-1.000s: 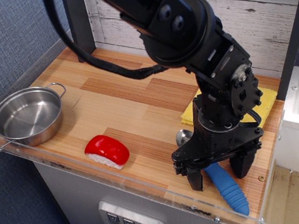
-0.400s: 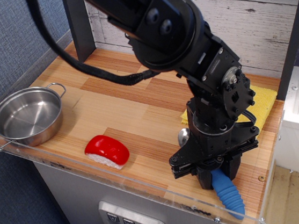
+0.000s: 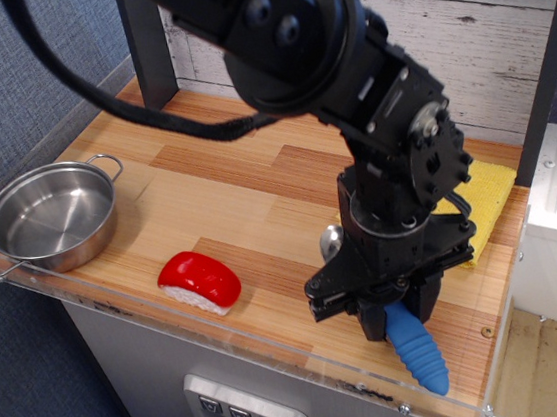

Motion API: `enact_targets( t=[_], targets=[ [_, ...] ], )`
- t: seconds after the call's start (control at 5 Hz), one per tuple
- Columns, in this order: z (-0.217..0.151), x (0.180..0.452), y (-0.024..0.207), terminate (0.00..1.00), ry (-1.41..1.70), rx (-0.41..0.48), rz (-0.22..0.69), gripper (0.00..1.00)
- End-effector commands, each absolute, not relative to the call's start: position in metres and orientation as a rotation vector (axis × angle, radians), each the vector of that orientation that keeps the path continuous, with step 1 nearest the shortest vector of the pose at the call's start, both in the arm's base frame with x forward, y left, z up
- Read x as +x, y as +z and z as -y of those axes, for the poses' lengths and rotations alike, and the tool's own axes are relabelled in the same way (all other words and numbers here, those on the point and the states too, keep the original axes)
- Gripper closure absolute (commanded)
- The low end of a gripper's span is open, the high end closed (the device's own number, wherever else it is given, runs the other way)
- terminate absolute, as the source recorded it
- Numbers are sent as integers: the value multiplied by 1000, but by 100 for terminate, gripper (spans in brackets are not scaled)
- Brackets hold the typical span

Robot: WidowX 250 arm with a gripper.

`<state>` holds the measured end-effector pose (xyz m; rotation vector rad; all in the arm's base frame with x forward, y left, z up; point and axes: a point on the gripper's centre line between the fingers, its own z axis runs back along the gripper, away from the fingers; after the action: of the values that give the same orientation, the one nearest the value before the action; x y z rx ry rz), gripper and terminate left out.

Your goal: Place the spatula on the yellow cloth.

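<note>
Nearest, at the front right edge of the wooden counter (image 3: 246, 187): the spatula (image 3: 412, 346), ribbed blue handle pointing toward the camera and out past the clear plastic lip. Clamped around the upper part of that handle, the black gripper (image 3: 396, 308), jaws drawn in tight against the blue ribs where a second ago they stood wide apart on either side of it. Shifted slightly left and toward the counter's middle since then, carrying the handle along, with the blue tip riding a little higher above the edge. Just behind the gripper's left side, peeking out: the shiny metal bowl of the spatula, close to the wood; impossible to say whether touching it or lifted clear.

Further left along the front, lying untouched: a red-and-white sushi-shaped toy (image 3: 199, 281). Beyond that, at the far left corner, an empty steel pot (image 3: 50, 215).

Behind the arm, to the right and near the back wall: the yellow cloth (image 3: 488, 193), mostly hidden by the wrist, only its right part showing.

Probably a grasp just secured, with the lift and carry backward to the cloth not yet done.
</note>
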<state>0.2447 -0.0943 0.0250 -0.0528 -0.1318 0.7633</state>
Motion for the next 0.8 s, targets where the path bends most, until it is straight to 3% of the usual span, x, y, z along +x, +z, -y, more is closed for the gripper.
enact_targets(
  t=[0.0,0.2,0.6],
  targets=[
    [84,271,65,0,435,-41,143,100],
    [79,294,60,0,184,-13,71,100],
    [74,328,58,0,-317,-29,137,100]
  ],
)
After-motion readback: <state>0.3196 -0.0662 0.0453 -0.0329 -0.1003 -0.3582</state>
